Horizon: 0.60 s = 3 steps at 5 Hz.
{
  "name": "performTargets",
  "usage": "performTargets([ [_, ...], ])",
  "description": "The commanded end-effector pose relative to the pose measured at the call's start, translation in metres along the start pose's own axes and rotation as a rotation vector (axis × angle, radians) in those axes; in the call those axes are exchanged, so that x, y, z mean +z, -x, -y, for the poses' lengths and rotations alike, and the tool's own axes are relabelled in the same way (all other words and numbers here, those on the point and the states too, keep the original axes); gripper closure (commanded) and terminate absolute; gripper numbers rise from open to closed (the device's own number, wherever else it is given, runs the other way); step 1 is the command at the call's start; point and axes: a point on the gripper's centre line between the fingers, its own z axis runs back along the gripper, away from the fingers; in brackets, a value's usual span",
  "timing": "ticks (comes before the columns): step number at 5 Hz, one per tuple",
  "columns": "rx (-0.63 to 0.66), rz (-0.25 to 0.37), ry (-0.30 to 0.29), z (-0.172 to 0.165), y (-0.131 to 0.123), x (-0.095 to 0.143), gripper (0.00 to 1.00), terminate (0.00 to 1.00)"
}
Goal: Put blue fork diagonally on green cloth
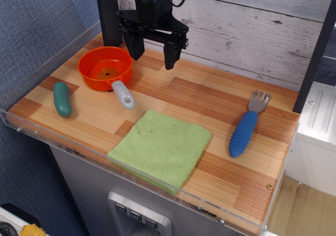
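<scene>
Wood-striped tabletop (210, 96) fills most of what we see, edged by a clear acrylic rim, with whitewashed planks behind it and blue textured wall to the left. We find no brand, label or readable writing anywhere — the three small buttons on the grey panel below the near edge are too small to make out.

Our gripper (153, 51) hangs over the far left part of the table, its two black fingers spread apart and holding nothing. Its upper body is cut off by the top of the frame, and a dark post stands just behind it.

Just beside the gripper, on the left, sits an orange pan (105, 68) with a grey handle pointing toward the near right. A teal pickle-shaped piece (62, 99) lies near the left edge, apart from the pan.

We see the green cloth (160, 149) lying flat at the near middle of the table, turned so its corners point outward, one corner reaching close to the near rim. The blue fork (245, 125) rests on the bare wood well to the right of the cloth — not touching it — with its grey tines toward the far side and its ribbed handle toward us, tilted slightly.
</scene>
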Motion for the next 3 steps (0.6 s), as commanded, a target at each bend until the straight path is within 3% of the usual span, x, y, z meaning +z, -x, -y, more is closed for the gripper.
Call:
performTargets([
  [1, 0.0, 0.0, 0.0, 0.0, 0.0, 0.0, 0.0, 0.0],
  [3, -0.08, -0.045, -0.007, 0.034, 0.014, 0.001, 0.0, 0.0],
])
